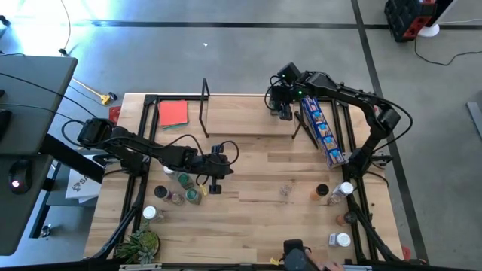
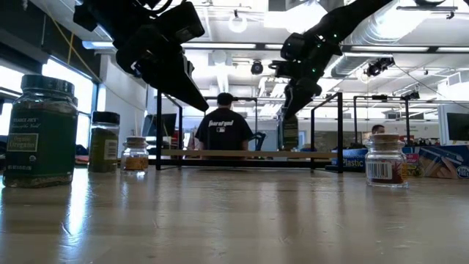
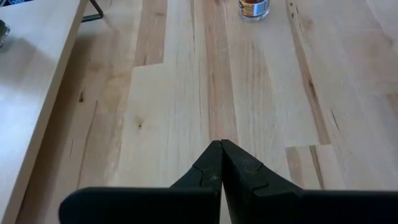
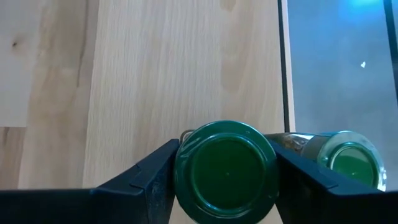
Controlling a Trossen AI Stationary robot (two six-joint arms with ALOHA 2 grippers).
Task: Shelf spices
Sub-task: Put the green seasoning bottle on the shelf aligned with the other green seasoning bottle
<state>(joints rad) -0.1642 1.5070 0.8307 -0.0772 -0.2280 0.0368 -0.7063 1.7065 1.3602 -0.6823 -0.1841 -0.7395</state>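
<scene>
The shelf is a light wooden board with black end frames at the table's far side. My right gripper hangs over it, shut on a green-capped spice jar. A second green-capped jar is beside it near the board's edge; whether it stands or lies, I cannot tell. My left gripper is shut on nothing, above the table's middle left. Several spice jars stand on the table near it, and others stand at the right. My right gripper pinches the jar between its two fingers at the cap end, one finger on each side. The fingers slant down from above. In the low view the jar sits below the fingers at the shelf board; whether its bottom touches the board, I cannot tell.
A long blue box lies slantwise at the shelf's right end, and a red card lies at its left end. A small plant is at the near left corner. A person's hand shows at the near edge.
</scene>
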